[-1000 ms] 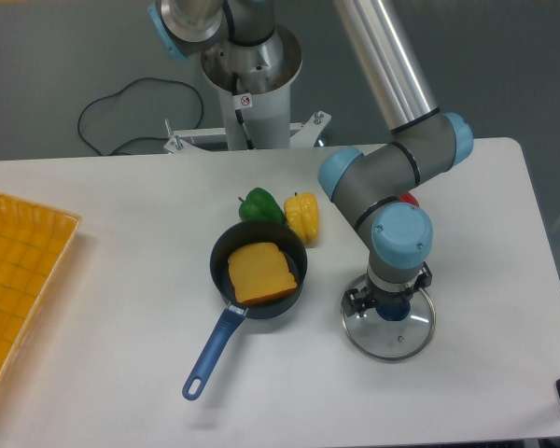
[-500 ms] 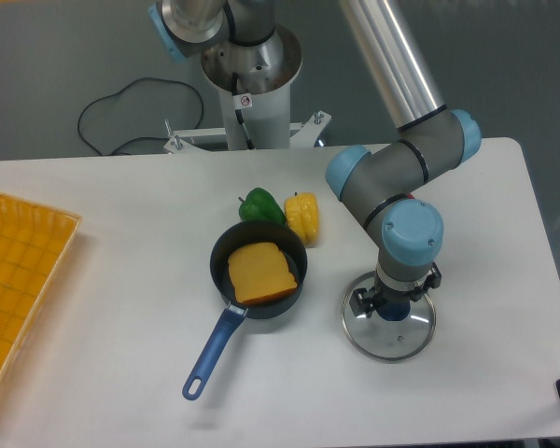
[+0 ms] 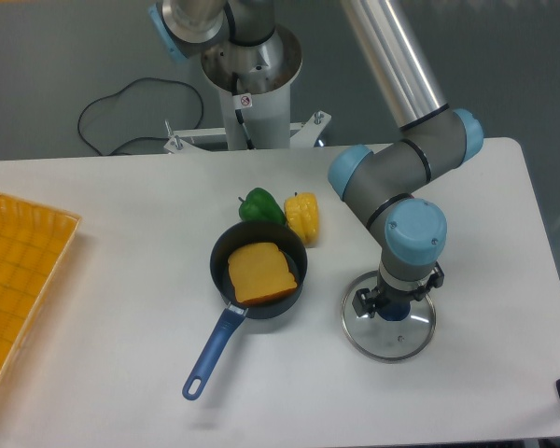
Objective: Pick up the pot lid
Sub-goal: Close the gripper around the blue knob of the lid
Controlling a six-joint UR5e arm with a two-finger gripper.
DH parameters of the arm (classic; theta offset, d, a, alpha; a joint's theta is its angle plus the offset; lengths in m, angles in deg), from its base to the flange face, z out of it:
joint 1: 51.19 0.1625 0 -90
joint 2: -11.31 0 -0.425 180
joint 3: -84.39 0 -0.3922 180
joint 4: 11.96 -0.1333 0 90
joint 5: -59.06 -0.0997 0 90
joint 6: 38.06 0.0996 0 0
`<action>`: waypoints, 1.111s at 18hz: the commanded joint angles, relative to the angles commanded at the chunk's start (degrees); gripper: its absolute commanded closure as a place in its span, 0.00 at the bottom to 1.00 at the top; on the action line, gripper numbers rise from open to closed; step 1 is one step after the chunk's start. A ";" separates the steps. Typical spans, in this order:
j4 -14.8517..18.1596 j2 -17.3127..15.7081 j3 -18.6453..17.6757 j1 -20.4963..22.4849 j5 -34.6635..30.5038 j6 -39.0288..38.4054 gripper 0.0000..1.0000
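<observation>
Lid: one clear glass pot lid [image 3: 389, 344], on the right part of the white surface [image 3: 121, 336], toward the near side; I see its position unchanged from both earlier frames.
Knob: dark blue [image 3: 394, 308], on the lid, below the hand in my view.
Hand: one two-finger hand [image 3: 400, 288], over the far part of the lid; I read its fingers as wide apart, one toward the left and the other toward the right. I cannot tell whether either touches the lid or knob.
Shift: a little to the right since the last frame, and more clearly so since the first; I find the finger spacing about the same.
Red item: partly visible beyond the hand in the first frame, a sliver in the second; now hidden from me behind it.
Pan: one black pan [image 3: 220, 268], left of the lid and apart from it, its blue handle [image 3: 213, 353] pointing near and left; same place as before.
Pan contents: one orange-brown piece [image 3: 259, 273], unmoved.
Vegetables: one green [image 3: 261, 207] and one yellow [image 3: 302, 217], side by side just beyond the pan, as they were.
Left edge: part of a yellow-orange slatted item [image 3: 21, 280], cut off by my view.
Far side: a black cable [image 3: 152, 78], looped.
</observation>
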 joint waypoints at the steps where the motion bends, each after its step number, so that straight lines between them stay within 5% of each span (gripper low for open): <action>1: -0.09 0.00 -0.09 -0.09 0.00 -0.18 0.05; 15: -0.09 0.09 -0.09 0.00 0.62 -2.90 0.19; 20: -0.26 0.09 -0.18 0.00 0.70 -4.57 0.32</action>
